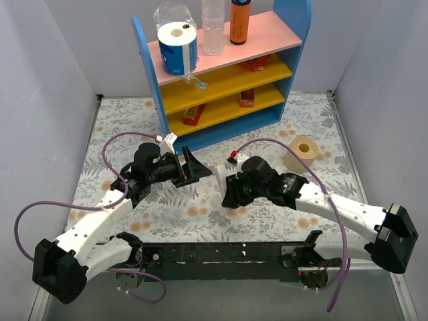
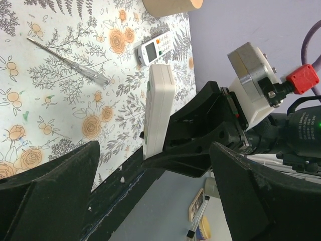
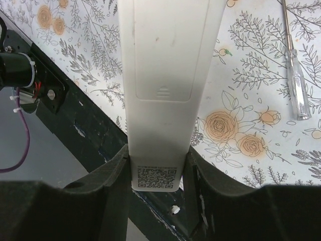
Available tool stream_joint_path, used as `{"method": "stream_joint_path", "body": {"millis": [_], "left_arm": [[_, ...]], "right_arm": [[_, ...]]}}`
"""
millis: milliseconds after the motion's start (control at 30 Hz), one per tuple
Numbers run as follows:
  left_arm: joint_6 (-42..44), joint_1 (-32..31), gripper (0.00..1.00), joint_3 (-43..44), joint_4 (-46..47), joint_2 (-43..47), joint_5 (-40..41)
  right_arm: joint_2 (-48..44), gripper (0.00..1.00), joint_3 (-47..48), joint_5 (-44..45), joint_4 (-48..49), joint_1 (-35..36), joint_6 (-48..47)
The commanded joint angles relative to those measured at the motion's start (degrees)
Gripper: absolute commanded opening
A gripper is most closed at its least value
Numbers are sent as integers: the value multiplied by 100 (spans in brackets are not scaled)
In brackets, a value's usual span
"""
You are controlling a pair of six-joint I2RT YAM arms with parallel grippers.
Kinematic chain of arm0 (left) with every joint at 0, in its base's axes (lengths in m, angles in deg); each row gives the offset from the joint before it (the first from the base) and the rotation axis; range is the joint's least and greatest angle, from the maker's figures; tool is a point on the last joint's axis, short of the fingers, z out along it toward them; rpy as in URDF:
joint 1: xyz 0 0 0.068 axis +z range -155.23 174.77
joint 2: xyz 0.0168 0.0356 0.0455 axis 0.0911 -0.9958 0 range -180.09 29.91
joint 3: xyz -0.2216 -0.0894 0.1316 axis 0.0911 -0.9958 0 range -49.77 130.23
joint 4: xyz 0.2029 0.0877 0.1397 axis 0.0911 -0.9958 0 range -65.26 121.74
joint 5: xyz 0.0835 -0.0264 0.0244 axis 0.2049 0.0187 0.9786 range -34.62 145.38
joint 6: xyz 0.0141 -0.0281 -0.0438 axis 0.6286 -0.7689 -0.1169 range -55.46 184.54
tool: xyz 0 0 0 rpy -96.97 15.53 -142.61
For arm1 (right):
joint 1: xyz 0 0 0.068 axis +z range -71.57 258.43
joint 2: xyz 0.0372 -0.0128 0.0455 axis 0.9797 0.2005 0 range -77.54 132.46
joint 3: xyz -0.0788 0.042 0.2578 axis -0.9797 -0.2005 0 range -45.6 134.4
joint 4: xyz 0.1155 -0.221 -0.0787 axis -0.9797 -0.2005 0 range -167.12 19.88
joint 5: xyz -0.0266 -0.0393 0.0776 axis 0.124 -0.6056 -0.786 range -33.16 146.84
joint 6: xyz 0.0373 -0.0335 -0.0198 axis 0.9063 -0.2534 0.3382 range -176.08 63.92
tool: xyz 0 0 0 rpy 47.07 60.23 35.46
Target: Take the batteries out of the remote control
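A white remote control [image 3: 163, 75] stands with its back to the right wrist camera, and its battery cover [image 3: 163, 70] is shut. My right gripper [image 3: 156, 168] is shut on the remote's lower end, by the QR label, and holds it above the floral mat. The left wrist view shows the remote edge-on [image 2: 159, 108] in the right gripper's black fingers [image 2: 200, 135]. My left gripper [image 1: 192, 167] is open and empty, a short way to the remote's left and facing it. The batteries are hidden.
A second white remote [image 2: 154, 47] lies on the mat near a toilet roll [image 1: 303, 152]. A thin grey pen-like stick [image 3: 296, 75] lies on the mat. A blue shelf unit [image 1: 224, 73] stands at the back. The black base rail [image 1: 221, 253] runs along the near edge.
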Motion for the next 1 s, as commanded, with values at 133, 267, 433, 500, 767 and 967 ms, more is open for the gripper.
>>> {"method": "stream_joint_path", "body": {"millis": [133, 267, 433, 500, 767, 967], "left_arm": [[-9, -1, 95, -76, 208, -2, -77], [-44, -1, 94, -120, 216, -142, -33], [-106, -10, 90, -199, 314, -336, -41], [-132, -18, 87, -190, 296, -406, -50], [-202, -45, 78, -348, 305, -450, 108], [-387, -62, 74, -568, 541, -504, 38]], "right_arm": [[348, 1, 332, 110, 328, 293, 116], [489, 1, 534, 207, 381, 435, 142], [489, 1, 552, 224, 495, 496, 72], [454, 1, 543, 224, 504, 505, 46], [16, 1, 69, 110, 1039, 496, 55], [-179, 1, -55, 180, 1032, 496, 2]]}}
